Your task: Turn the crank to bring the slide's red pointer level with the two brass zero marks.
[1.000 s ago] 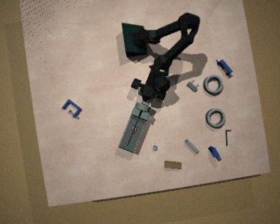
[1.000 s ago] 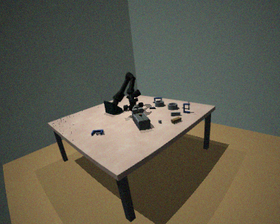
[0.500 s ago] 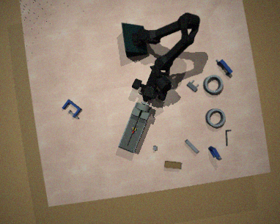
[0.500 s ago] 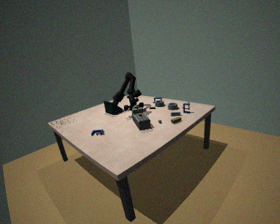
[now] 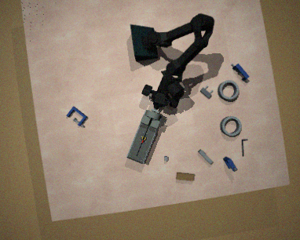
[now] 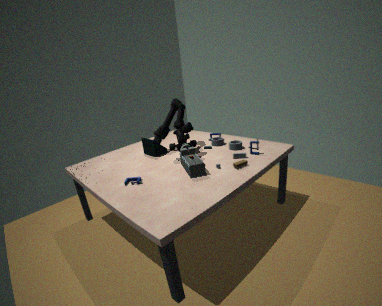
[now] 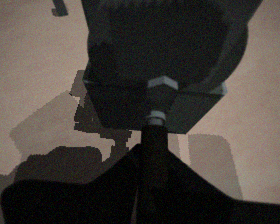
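The grey machine (image 5: 135, 151) (image 6: 196, 168) lies on the table, its slotted top facing up and its crank end toward the arm. The red pointer (image 5: 143, 142) is a tiny spot in the slot, very near a yellow brass spot (image 5: 144, 138); whether they are exactly level is too small to tell. My gripper (image 5: 156, 108) (image 7: 149, 150) is at the crank end, shut on the crank handle (image 7: 156, 119), whose pale collar shows just beyond the fingertips. The rest of the crank is mostly in shadow in the wrist view, and the fingers hide the handle's grip.
Right of the machine lie two grey rings (image 5: 228, 90) (image 5: 231, 126), blue clamps (image 5: 241, 73) (image 5: 230, 164), a hex key (image 5: 243, 147), a grey bar (image 5: 205, 156) and a brown block (image 5: 185, 176). A small grey piece (image 5: 166, 158) is nearer. Another blue clamp (image 5: 84, 118) lies left.
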`<state>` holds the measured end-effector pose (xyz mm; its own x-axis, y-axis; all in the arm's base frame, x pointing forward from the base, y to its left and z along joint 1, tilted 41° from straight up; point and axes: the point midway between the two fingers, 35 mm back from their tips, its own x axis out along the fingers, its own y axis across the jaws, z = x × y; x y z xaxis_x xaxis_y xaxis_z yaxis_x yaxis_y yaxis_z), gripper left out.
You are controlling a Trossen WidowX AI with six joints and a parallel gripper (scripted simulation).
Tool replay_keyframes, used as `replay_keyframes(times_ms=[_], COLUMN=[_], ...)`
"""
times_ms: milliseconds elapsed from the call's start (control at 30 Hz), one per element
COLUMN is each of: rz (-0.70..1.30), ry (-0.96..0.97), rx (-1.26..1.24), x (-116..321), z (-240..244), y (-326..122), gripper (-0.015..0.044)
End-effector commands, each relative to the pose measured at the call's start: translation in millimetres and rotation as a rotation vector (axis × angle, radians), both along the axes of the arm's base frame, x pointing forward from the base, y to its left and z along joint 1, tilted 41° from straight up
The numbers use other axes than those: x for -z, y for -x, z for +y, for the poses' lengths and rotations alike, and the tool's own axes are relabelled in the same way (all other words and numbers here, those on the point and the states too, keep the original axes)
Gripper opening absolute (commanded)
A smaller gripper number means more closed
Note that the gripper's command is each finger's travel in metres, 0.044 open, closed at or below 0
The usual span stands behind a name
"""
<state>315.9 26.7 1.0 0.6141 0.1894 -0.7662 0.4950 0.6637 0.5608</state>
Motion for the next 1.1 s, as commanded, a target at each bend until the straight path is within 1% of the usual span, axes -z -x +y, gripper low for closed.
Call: replay_keyframes(times_ms=[0, 1067], rz=[-0.016, -0.016], ry=[-0.012, -0.012], rx=[-0.019, -0.019], x=[-5.1, -9.0], z=[6.3, 8.2], y=[-4.5, -6.5], gripper=[0.0, 0.0])
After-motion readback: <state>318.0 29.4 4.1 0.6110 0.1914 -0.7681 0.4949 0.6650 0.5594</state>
